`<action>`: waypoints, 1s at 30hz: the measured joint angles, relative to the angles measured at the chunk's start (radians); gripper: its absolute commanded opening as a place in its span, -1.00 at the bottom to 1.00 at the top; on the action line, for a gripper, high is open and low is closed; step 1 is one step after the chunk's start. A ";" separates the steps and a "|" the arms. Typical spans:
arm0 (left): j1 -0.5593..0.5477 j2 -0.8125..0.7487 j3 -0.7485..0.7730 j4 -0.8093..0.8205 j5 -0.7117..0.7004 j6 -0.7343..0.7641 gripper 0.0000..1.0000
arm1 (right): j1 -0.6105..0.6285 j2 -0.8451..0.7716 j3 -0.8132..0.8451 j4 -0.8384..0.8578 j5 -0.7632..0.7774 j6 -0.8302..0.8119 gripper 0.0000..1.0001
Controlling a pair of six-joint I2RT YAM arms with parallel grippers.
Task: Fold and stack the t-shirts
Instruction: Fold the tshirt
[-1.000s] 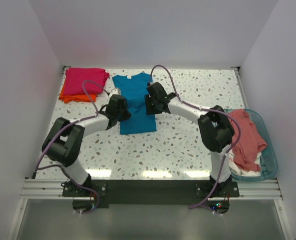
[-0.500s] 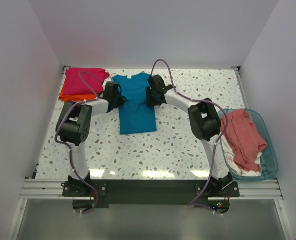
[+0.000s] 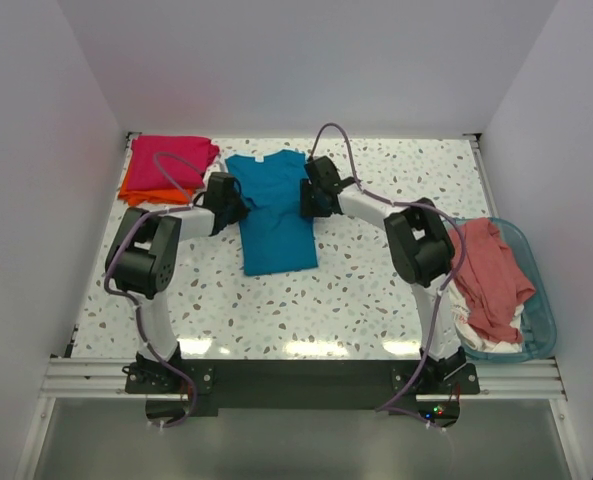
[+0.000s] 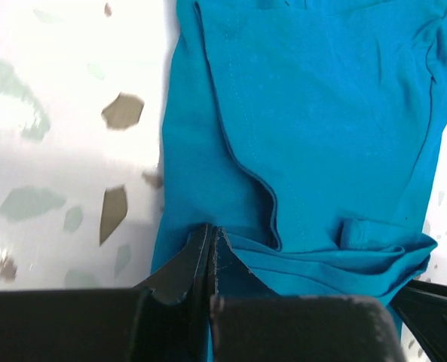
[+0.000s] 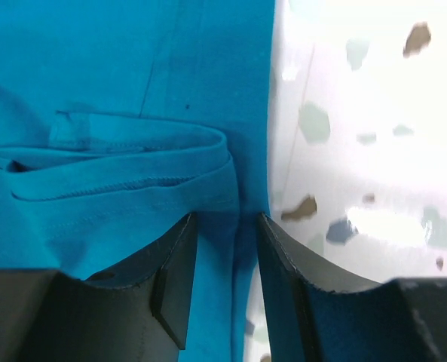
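The teal blue t-shirt (image 3: 274, 215) lies flat mid-table, collar to the back, its sleeves folded inward. My left gripper (image 3: 235, 200) is at its left edge, jaws pressed shut on the folded cloth (image 4: 298, 151) by the sleeve. My right gripper (image 3: 307, 198) is at its right edge, open, with the cloth edge (image 5: 231, 151) lying between its fingers. A folded magenta pink shirt (image 3: 171, 160) lies on a folded orange shirt (image 3: 138, 190) at the back left. The salmon pink shirt (image 3: 491, 275) is bunched in the basket.
The clear blue-tinted basket (image 3: 542, 318) stands at the table's right edge with white cloth under the salmon shirt. Speckled tabletop (image 3: 406, 190) shows to the right of and in front of the teal shirt. White walls enclose the table on three sides.
Both grippers stayed near the shirt's two side edges, shifting a little back and outward. The teal shirt now lies a little wider and flatter at the top.
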 measured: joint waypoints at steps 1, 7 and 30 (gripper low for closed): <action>0.000 -0.018 -0.026 0.005 0.003 -0.004 -1.00 | 0.000 -0.019 -0.031 0.010 -0.003 0.005 -0.18; -0.018 -0.131 -0.179 0.032 0.018 -0.027 -1.00 | 0.018 -0.159 -0.255 0.080 -0.014 0.032 -0.19; -0.240 -0.898 -0.569 -0.166 -0.004 -0.023 0.06 | 0.127 -0.914 -0.873 -0.023 0.005 0.192 0.11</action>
